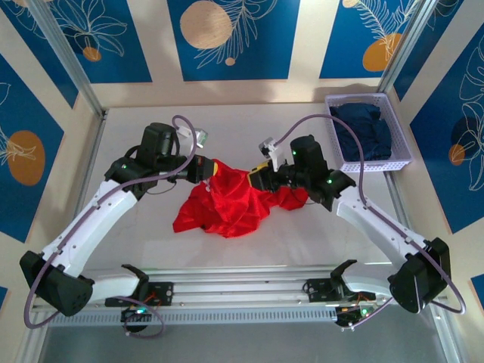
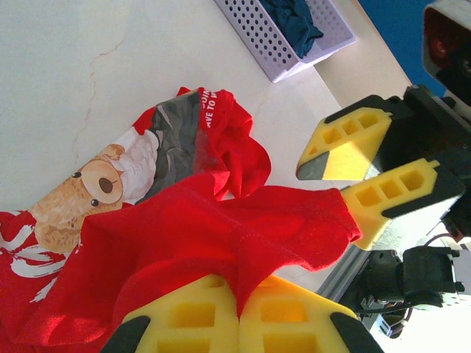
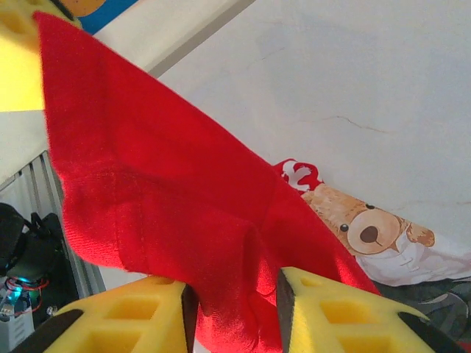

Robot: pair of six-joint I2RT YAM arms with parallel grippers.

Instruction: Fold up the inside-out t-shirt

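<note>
Item: t-shirt [image 1: 227, 208], red, crumpled mid-worktop [image 1: 249, 128]; one edge raised, likely for spreading. Left hand [image 2: 239, 290] clenched on that edge. Right hand [image 3: 232, 287] parted, cloth loose between.

White arms [image 1: 98, 219], yellow end effectors [image 1: 203, 168] [image 1: 261, 175]

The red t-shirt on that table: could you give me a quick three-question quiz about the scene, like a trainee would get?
1. True or false: the t-shirt lies flat and neatly folded.
2. The navy garment is: A) in the basket; B) under the t-shirt; C) spread on the bare table.
3. Fill in: the ____ gripper is shut on the t-shirt.
Key: 1 false, it is bunched up. 2 A. 3 left: the left gripper pinches red cloth.
</note>
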